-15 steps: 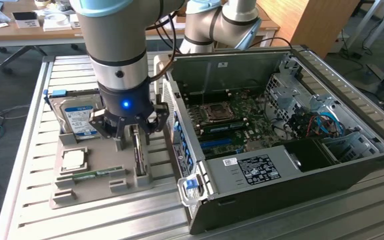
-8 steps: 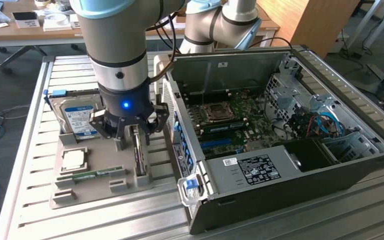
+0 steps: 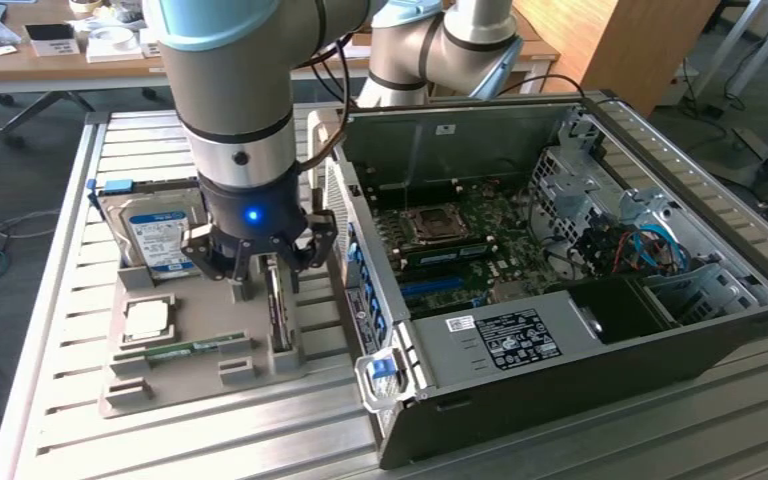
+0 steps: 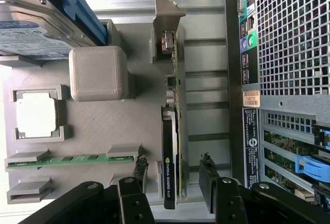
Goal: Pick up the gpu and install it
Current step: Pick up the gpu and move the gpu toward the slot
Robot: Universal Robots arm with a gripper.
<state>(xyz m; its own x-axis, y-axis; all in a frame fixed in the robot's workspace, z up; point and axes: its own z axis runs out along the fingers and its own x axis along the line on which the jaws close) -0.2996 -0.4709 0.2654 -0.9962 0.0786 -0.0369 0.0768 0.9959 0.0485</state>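
Observation:
The gpu (image 3: 275, 305) (image 4: 171, 131) is a thin card standing on its edge in a slot of the grey holder tray (image 3: 184, 385) (image 4: 113, 126), beside the open computer case (image 3: 558, 280). My gripper (image 3: 261, 262) (image 4: 172, 175) hangs right over the card's near end, open. One of its dark fingers (image 4: 138, 170) is on each side of the card, with a gap between each pad and the card. Nothing is held.
On the tray lie a silver hard drive (image 3: 157, 235) (image 4: 36, 28), a square processor (image 3: 148, 320) (image 4: 36, 115) and a green memory stick (image 3: 184, 350) (image 4: 72, 159). The case's rear panel (image 4: 289, 54) stands close beside the tray. A blue-latched case handle (image 3: 381, 368) juts out.

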